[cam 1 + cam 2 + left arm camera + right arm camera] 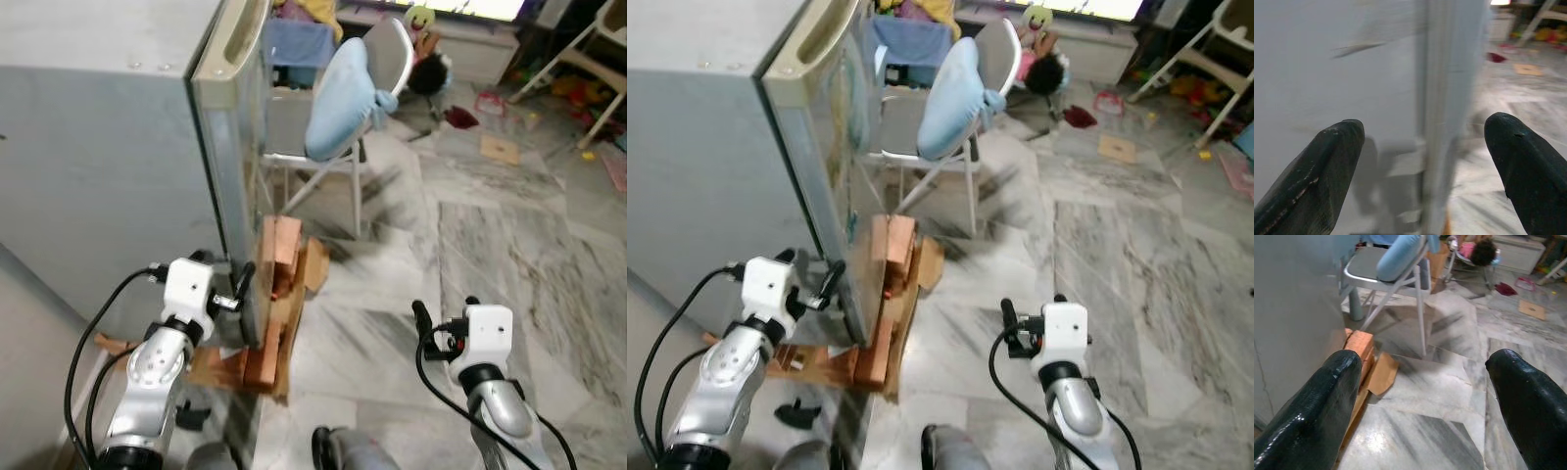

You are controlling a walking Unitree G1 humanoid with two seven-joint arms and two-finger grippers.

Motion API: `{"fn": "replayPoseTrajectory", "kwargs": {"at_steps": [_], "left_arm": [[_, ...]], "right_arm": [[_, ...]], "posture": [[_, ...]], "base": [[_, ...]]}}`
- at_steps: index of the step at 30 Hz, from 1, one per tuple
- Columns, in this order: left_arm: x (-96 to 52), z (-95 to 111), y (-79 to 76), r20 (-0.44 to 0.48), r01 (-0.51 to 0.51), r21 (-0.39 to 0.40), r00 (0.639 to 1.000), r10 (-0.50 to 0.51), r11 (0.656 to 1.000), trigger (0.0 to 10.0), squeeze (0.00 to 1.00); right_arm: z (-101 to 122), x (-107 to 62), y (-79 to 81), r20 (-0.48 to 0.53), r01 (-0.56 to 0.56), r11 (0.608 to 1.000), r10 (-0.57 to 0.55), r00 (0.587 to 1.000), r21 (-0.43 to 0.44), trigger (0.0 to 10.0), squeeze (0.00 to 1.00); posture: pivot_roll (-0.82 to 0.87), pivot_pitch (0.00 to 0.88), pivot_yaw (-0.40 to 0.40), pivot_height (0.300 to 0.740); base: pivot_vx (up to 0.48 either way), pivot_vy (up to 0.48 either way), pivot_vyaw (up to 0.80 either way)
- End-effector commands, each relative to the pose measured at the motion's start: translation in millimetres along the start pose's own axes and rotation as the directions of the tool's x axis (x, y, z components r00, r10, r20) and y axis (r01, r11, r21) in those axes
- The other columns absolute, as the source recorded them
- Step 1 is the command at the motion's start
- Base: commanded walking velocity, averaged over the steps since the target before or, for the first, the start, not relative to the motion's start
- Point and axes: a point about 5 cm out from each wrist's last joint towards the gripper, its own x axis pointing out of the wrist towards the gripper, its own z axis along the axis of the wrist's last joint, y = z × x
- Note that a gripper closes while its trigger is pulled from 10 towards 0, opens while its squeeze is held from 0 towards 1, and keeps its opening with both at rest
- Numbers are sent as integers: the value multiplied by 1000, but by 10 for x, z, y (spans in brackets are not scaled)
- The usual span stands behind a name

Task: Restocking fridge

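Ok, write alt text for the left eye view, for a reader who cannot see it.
The left gripper, fingers open, reaches the front edge of a grey fridge that stands on bricks and cardboard. The right gripper hovers open over the marble floor. Behind stands a folding chair draped with a blue cushion.
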Motion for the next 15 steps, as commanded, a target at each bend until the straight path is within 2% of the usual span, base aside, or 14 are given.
{"fn": "replayPoseTrajectory", "kwargs": {"at_steps": [1, 12, 15], "left_arm": [[-6, 28, -36, 7, -3, -14, 1000, 3, 1000, 10000, 0], [-18, 17, -39, 0, 3, -22, 1000, -3, 1000, 10000, 0], [-23, 34, -19, 3, -3, -15, 1000, 3, 1000, 10000, 0]], "right_arm": [[-2, 0, -27, -7, 8, 1000, -8, 1000, 0, 10000, 0], [-5, 17, -20, -8, 5, 1000, -5, 1000, -1, 10000, 0], [-5, 27, -18, -8, 6, 1000, -6, 1000, -1, 10000, 0]], "posture": [[-2, 60, -50, 740], [1, 54, -50, 740], [2, 51, -48, 740]], "base": [[0, -330, 0], [0, -374, 0], [0, -191, 0]]}}
